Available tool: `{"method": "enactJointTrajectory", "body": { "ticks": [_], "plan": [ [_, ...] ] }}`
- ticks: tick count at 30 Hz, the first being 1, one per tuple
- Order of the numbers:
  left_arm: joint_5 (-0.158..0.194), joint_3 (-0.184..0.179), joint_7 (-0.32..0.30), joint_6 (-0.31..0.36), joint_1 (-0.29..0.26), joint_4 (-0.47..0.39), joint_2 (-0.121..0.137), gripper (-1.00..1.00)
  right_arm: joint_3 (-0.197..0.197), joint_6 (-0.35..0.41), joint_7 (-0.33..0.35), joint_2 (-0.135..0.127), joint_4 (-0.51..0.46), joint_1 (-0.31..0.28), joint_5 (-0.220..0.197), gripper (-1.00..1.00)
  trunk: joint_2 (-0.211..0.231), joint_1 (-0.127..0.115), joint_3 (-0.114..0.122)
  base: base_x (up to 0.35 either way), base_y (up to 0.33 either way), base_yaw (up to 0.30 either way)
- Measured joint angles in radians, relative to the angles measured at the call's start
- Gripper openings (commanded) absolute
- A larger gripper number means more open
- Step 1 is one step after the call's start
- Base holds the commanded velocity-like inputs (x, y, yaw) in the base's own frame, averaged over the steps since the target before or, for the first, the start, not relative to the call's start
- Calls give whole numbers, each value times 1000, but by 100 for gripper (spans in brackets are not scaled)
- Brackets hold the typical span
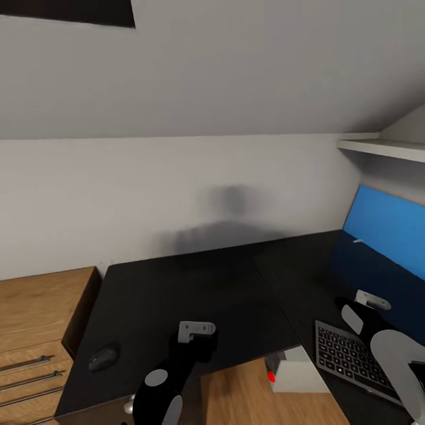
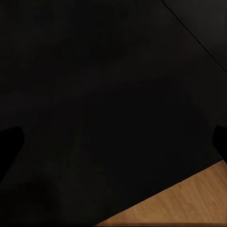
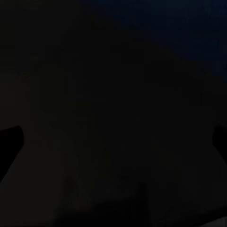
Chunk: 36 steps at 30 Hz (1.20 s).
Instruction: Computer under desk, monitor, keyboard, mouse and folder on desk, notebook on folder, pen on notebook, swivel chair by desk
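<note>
1. The desk point(image 1: 195, 289) is a glossy black L-shaped top set into the corner of a white wall, with a seam running across it where the two wings meet.
2. The keyboard point(image 1: 348, 357) lies flat on the right wing of the desk, near its front edge, partly covered by the right arm.
3. The mouse point(image 1: 104, 357) sits on the left wing near the front corner, well apart from the keyboard.
4. The computer point(image 1: 295, 372) stands on the wooden floor point(image 1: 248, 395) below the inner corner of the desk, its red dot facing out.
5. A blue wall panel point(image 1: 386, 227) rises behind the right wing, under a white shelf point(image 1: 383, 147).
6. A light wooden chest of drawers point(image 1: 35, 330) stands just beside the desk's left end.
7. The left pincer point(image 1: 192, 348) hovers over the front edge of the desk; in the left wrist view its fingertips point(image 2: 10, 142) sit far apart at the frame edges, holding nothing.
8. The right pincer point(image 1: 360, 310) hangs just beyond the keyboard's far end; in the right wrist view its fingertips point(image 3: 10, 142) are likewise spread wide and empty.
</note>
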Motion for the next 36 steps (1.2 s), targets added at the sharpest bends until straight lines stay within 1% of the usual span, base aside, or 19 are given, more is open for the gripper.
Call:
{"method": "enactJointTrajectory", "body": {
  "ticks": [8,10,11,12,15,19,23,24,26,27,28,30,32,36],
  "plan": [
    [2,1,-1,2,0,0,0,100,0,3,0,0,0,0,-1,100,-56,31,-25,0,0,0],
    [2,0,-1,-1,0,0,0,100,1,15,-1,0,0,0,0,100,-70,38,-31,0,0,0],
    [1,-1,-2,-3,0,0,0,100,0,44,0,0,0,0,0,100,-77,42,-35,0,0,0],
    [2,-1,-2,-3,0,0,0,100,0,56,0,0,0,0,0,100,-84,46,-38,0,0,0],
    [1,-2,-4,-11,0,0,0,100,0,99,1,0,-1,0,1,100,-84,46,-38,0,0,0],
    [1,-2,-4,-21,1,0,0,100,0,118,0,0,-1,0,1,100,-84,46,-38,0,0,0],
    [0,-2,-2,-43,0,0,0,100,0,122,0,0,-1,0,1,100,-112,61,-50,0,0,0],
    [0,-3,0,-59,1,0,0,100,0,122,0,0,-1,0,1,100,-119,65,-53,0,0,0],
    [0,-6,3,-114,1,0,0,100,0,123,0,0,-1,0,1,100,-133,73,-60,0,0,0],
    [-1,-10,2,-152,1,0,0,100,0,123,0,0,-1,0,1,100,-140,77,-63,0,0,0],
    [-1,-15,2,-232,1,0,0,100,0,124,0,0,-1,0,1,100,-147,81,-66,0,0,0],
    [-1,-17,1,-265,1,0,0,100,0,124,0,0,-1,0,1,100,-161,88,-72,0,0,0],
    [-2,-20,0,-312,1,0,0,100,0,124,0,0,-1,0,1,100,-175,96,-78,0,0,0],
    [-2,-22,0,-319,1,0,0,100,0,124,0,0,-1,0,1,100,-203,111,-91,0,0,0]
  ]
}}
